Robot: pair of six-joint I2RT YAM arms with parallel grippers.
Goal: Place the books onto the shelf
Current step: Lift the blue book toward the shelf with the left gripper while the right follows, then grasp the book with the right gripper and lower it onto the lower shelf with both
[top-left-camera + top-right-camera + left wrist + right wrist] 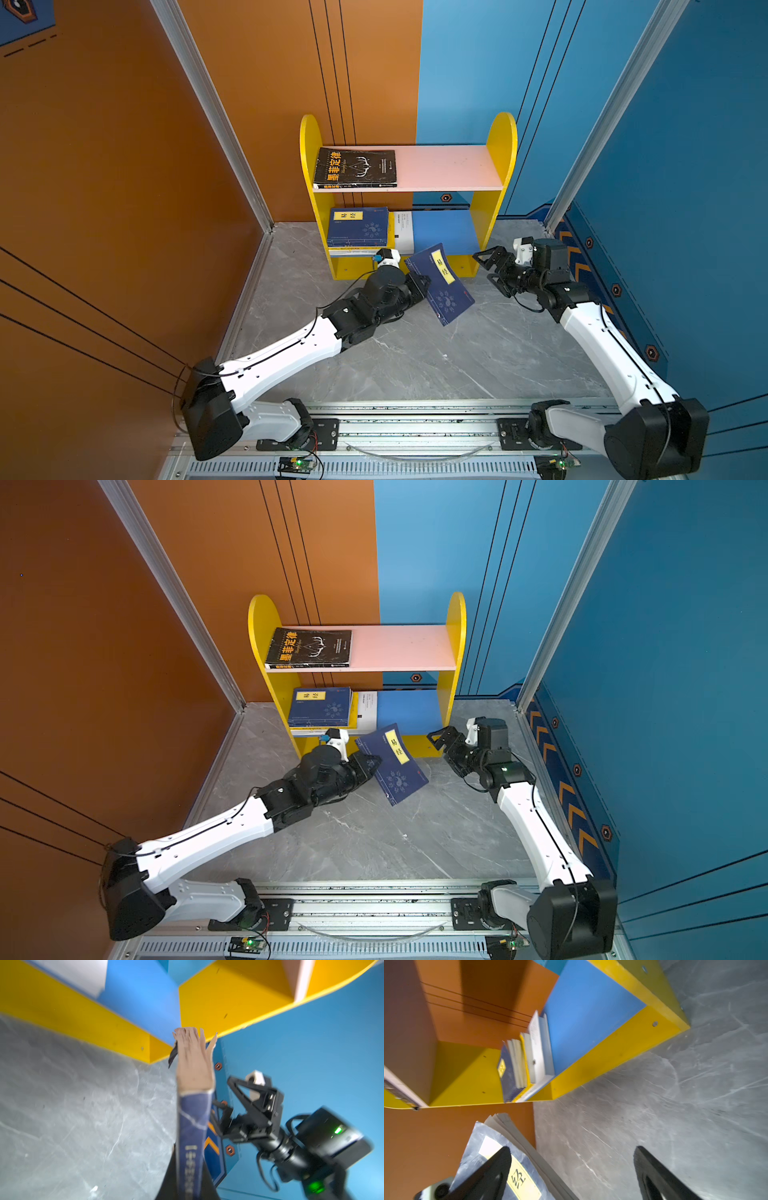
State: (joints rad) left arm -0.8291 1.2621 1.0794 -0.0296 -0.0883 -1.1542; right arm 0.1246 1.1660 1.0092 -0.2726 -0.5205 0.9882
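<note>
Left gripper [423, 281] clamps a navy book [448, 293] before the shelf [505, 166]; right gripper [484, 266] gapes empty. Black book [355, 168] on pink board [449, 166], stack [359, 227] below.

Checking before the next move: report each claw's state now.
Left claw: shut on the navy book.
Right claw: open, holding nothing.

Whole setup sits in a boxy little booth: orange wall panels [104, 166] with thin black lines on the left and back, blue wall panels [478, 83] on the right, slanted aluminium posts [214, 112] at the corners. The tabletop [415, 365] is grey marble-look with pale veins, evenly lit. Along the base of the blue side there's a navy trim strip [571, 808] with orange chevrons and hexagon badges.
</note>
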